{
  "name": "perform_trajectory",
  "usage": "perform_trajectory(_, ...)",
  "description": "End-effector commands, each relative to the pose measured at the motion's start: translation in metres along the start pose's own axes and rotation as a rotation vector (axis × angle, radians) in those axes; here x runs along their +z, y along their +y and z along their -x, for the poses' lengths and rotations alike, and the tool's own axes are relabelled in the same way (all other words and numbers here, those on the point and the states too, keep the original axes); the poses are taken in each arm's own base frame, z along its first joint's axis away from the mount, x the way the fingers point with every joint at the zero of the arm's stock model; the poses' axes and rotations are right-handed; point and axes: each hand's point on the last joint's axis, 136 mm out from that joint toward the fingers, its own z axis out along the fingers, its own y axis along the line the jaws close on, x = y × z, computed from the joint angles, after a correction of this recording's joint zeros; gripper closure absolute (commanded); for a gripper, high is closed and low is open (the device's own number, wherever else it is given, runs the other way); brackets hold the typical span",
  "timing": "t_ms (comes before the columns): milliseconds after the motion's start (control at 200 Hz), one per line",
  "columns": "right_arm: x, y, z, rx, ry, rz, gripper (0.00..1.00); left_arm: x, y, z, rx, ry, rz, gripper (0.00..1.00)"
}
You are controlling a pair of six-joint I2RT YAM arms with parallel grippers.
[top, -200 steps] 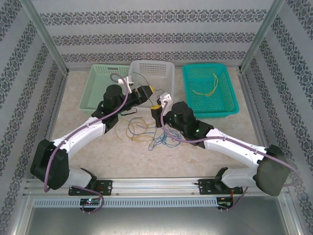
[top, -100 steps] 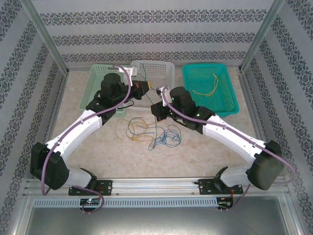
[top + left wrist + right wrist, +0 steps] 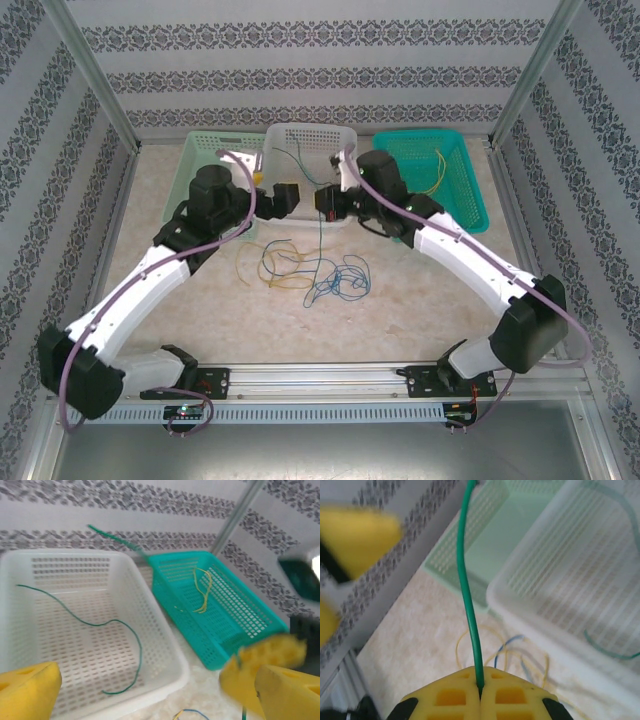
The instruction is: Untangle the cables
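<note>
The first green cable (image 3: 90, 623) lies in the white basket (image 3: 65, 553). Right gripper (image 3: 480, 682) pinches the second green cable (image 3: 467, 590); left gripper (image 3: 155, 687) stands wide. Yellow-blue tangle (image 3: 330, 278) is unsorted.

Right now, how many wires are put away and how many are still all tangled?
Done: one green cable lies in the white basket, and yellow cables lie in the teal basket. In hand: the right hand pinches a second green cable; the left hand is open. Left: yellow and blue cables tangled on the table.
</note>
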Motion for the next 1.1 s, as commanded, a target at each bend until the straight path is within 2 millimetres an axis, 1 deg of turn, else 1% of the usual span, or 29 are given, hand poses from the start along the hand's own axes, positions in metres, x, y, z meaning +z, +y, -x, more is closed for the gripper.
perform_trajectory(0,0.002,-0.019,0.044,0.022,-0.075,-0.024,1.0,-0.022,0.017,0.011,0.038,-0.087,0.115,0.0)
perform_trajectory(90,0.008,-0.038,0.075,0.026,-0.126,-0.056,1.0,-0.028,0.027,0.001,0.052,-0.056,0.168,0.0)
perform_trajectory(135,0.012,-0.046,0.089,0.013,-0.152,-0.07,1.0,-0.027,0.03,-0.007,0.059,-0.028,0.182,0.0)
perform_trajectory(215,0.024,-0.064,0.109,0.004,-0.18,-0.105,1.0,-0.024,0.038,-0.021,0.056,0.017,0.212,0.0)
perform_trajectory(300,0.042,-0.09,0.118,0.019,-0.183,-0.142,1.0,-0.023,0.044,-0.034,0.049,0.051,0.229,0.0)
perform_trajectory(420,0.069,-0.13,0.127,0.083,-0.195,-0.164,1.0,-0.023,0.05,-0.044,0.041,0.066,0.246,0.0)
perform_trajectory(475,0.082,-0.142,0.129,0.104,-0.176,-0.159,1.0,-0.023,0.051,-0.047,0.042,0.077,0.251,0.0)
perform_trajectory(535,0.097,-0.152,0.127,0.107,-0.156,-0.155,1.0,-0.023,0.054,-0.052,0.047,0.093,0.264,0.0)
perform_trajectory(585,0.109,-0.161,0.122,0.099,-0.141,-0.168,1.0,-0.024,0.057,-0.055,0.049,0.105,0.275,0.0)
perform_trajectory(674,0.123,-0.173,0.111,0.113,-0.107,-0.179,1.0,-0.025,0.062,-0.062,0.053,0.129,0.295,0.0)
perform_trajectory(784,0.141,-0.184,0.085,0.163,-0.01,-0.167,1.0,-0.026,0.068,-0.074,0.039,0.164,0.317,0.0)
perform_trajectory(884,0.153,-0.191,0.061,0.195,0.082,-0.16,0.96,-0.025,0.074,-0.087,0.022,0.205,0.341,0.0)
perform_trajectory(924,0.156,-0.194,0.053,0.203,0.107,-0.157,0.93,-0.025,0.078,-0.092,0.01,0.226,0.361,0.0)
perform_trajectory(1024,0.159,-0.195,0.041,0.195,0.146,-0.156,0.8,-0.027,0.086,-0.105,-0.022,0.271,0.407,0.0)
perform_trajectory(1044,0.159,-0.195,0.04,0.192,0.149,-0.157,0.76,-0.027,0.088,-0.108,-0.026,0.279,0.415,0.01)
perform_trajectory(1064,0.159,-0.194,0.039,0.188,0.153,-0.154,0.7,-0.028,0.089,-0.109,-0.03,0.284,0.418,0.01)
perform_trajectory(1094,0.159,-0.194,0.038,0.18,0.156,-0.153,0.56,-0.029,0.09,-0.114,-0.04,0.294,0.426,0.03)
